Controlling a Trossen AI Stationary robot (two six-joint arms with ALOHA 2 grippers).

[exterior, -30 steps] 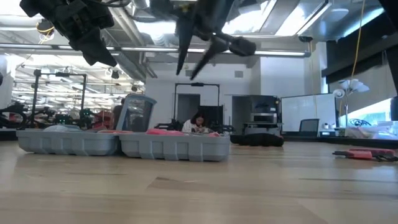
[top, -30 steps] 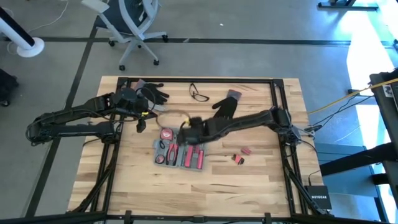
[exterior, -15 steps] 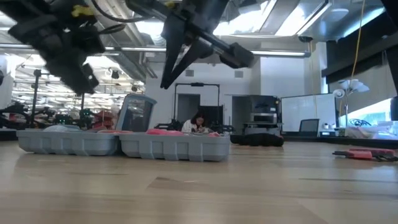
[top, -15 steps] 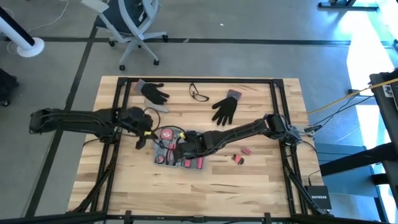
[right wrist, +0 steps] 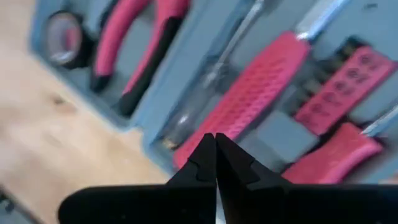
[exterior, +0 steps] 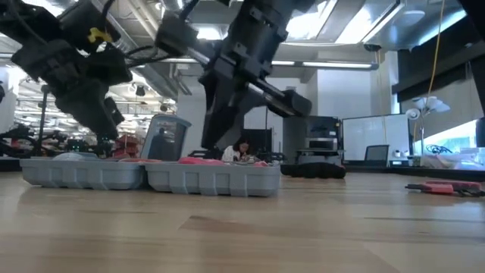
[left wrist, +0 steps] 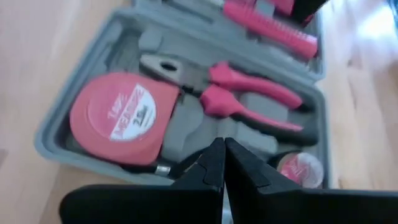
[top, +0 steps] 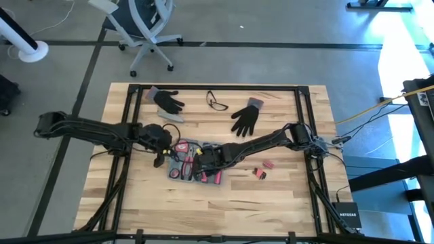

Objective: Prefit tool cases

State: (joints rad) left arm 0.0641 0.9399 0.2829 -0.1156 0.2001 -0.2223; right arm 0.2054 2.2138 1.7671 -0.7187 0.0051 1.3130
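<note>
Near the middle of the tabletop [top: 285, 196] the tool case [top: 196, 166] lies open and flat, its long axis running from the left arm's side toward the right arm's side, pink-handled tools seated in its recesses. Both pincers are directly above it, so neither arm has any reach to make. The left pincer [left wrist: 222, 163] hangs over the case's left end, fingers pressed together and holding nothing, just past the tape measure [left wrist: 117, 118] and the pliers [left wrist: 236, 93]. The right pincer [right wrist: 215, 155] hangs over the case's right half, likewise pressed together and empty, its tips over the pink screwdriver handle [right wrist: 249, 93]. In the low view both sit close above the case rim. With tips shut, the likely next move is a downward press on the tools to seat them, each arm taking its own half.
</note>
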